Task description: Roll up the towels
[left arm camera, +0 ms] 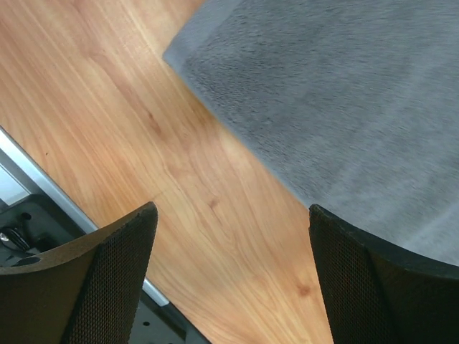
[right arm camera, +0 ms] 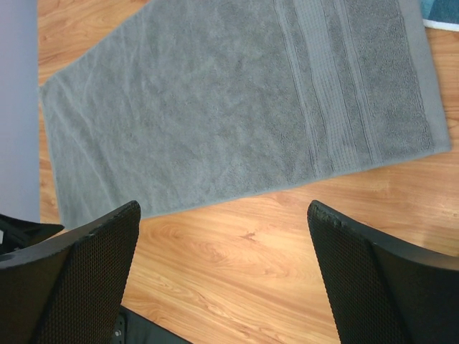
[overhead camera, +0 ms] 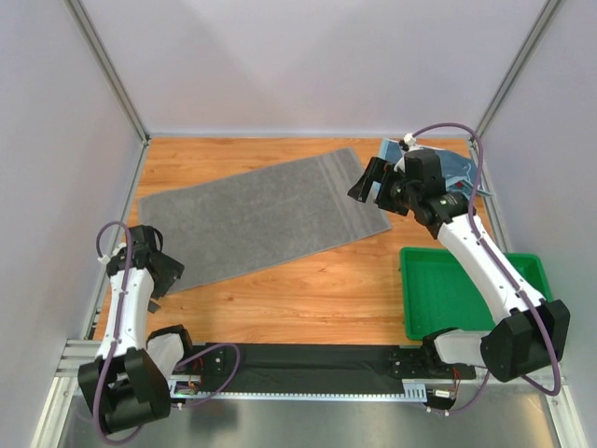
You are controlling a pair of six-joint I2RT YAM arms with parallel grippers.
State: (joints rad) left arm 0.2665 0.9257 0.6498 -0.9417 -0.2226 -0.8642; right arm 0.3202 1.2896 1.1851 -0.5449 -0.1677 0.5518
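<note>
Top view: the grey towel (overhead camera: pixel 261 219) lay flat and unrolled on the wood counter (overhead camera: pixel 308 289), its long axis diagonal, near-left to far-right. The left claw (overhead camera: pixel 157 273) sat at the towel's near-left short end, right by the corner. The right claw (overhead camera: pixel 370 183) was over the far-right short end. Each arm had one end, so neither was clearly nearer overall. A roll would likely start from a short end and run along that axis. The blue towel (overhead camera: pixel 457 168) lay far-right, mostly hidden behind the right arm, so its lettering couldn't be read. The green tray (overhead camera: pixel 410 280) was near-right, partly covered by the arm, w/ nothing visible in the part that showed.

Left wrist view: the left claw (left arm camera: pixel 231 211) had its jaws wide apart w/ nothing between them, only bare counter (left arm camera: pixel 107 107) below. The grey towel (left arm camera: pixel 344 93) lay ahead and to the right, w/ one corner showing. The pic was soft, so height above the counter was hard to judge.

Right wrist view: the right claw (right arm camera: pixel 222 208) was also fully spread and held nothing. The grey towel (right arm camera: pixel 237 107) lay ahead of it, banded end to the right, w/ a strip of counter between. A sliver of the blue towel (right arm camera: pixel 441 11) was cut off at the top-right corner.
</note>
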